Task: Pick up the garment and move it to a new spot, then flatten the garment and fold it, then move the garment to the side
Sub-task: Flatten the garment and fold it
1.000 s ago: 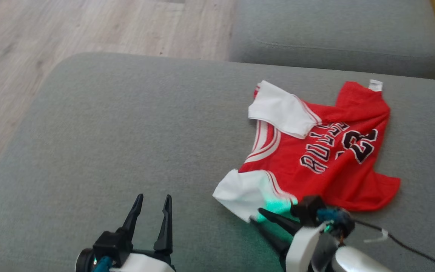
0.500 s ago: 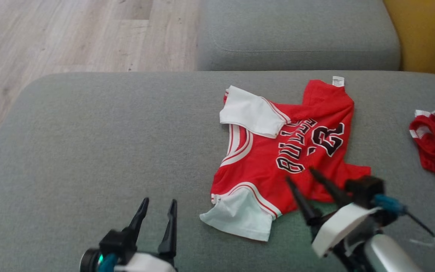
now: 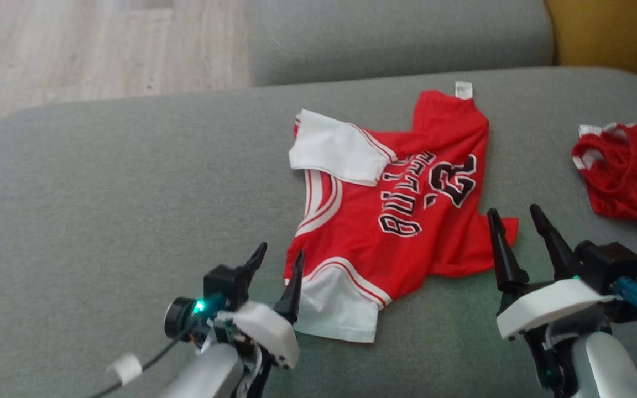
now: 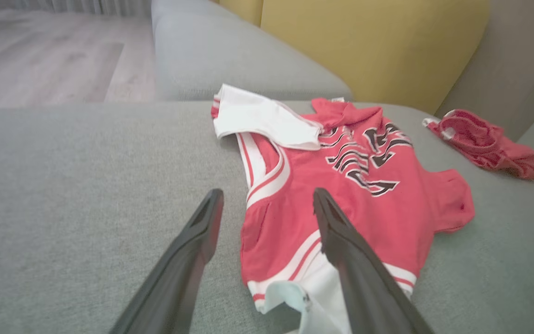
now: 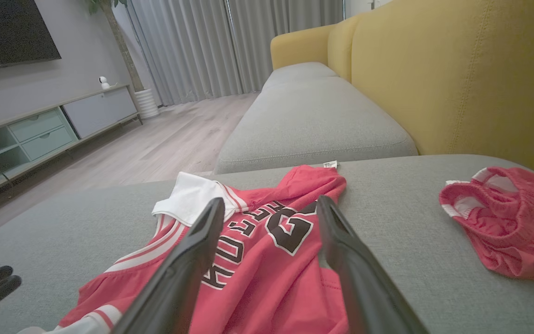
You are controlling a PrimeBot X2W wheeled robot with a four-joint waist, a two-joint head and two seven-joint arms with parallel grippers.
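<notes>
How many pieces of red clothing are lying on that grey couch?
2. A red jersey with white sleeves lies spread in the middle of the cushion; a smaller crumpled red garment sits apart, towards the robot's right. More could lie outside the pictures.

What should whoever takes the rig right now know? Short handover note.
left gripper: open, empty, at the near white sleeve of the jersey.
right gripper: open, empty, by the hem corner.
The jersey lies rumpled on the grey cushion, far sleeve flopped over the chest. A second red garment lies apart to its right.
Done: no flattening or folding.
Left: flatten, fold, move aside.
</notes>
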